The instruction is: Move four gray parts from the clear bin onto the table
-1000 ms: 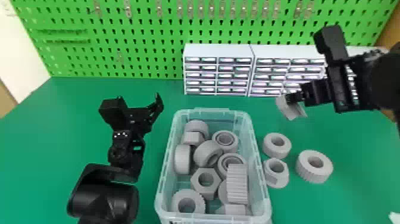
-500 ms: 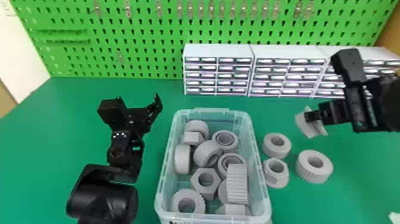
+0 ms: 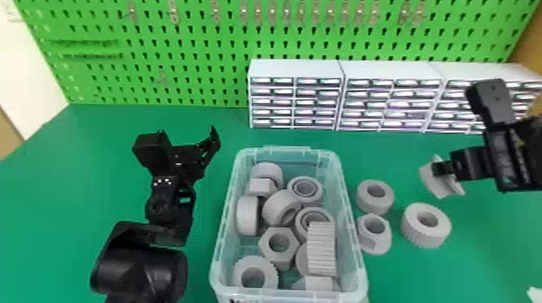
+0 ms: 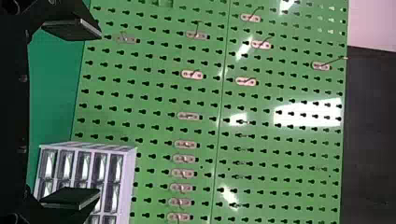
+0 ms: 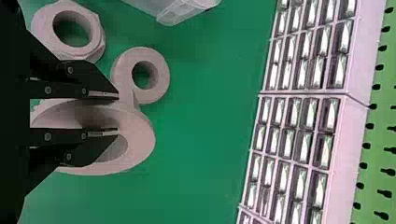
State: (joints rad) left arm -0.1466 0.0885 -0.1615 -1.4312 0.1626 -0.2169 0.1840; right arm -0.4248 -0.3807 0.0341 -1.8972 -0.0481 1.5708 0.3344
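Our right claw clamps a gray part. Three loose gray parts lie to its left. Our left claw gapes

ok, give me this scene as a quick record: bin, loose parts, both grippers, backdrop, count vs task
bin: clear bin, gray parts inside, some overlapping
on_table: plain ring, flanged nut, ribbed ring, all right of bin
right_gripper: holding a flanged gray part, beyond the ribbed ring
left_gripper: empty, fingers spread, left of bin
backdrop: white drawer cabinets, green pegboard
count: three of four on table, a fourth in hand
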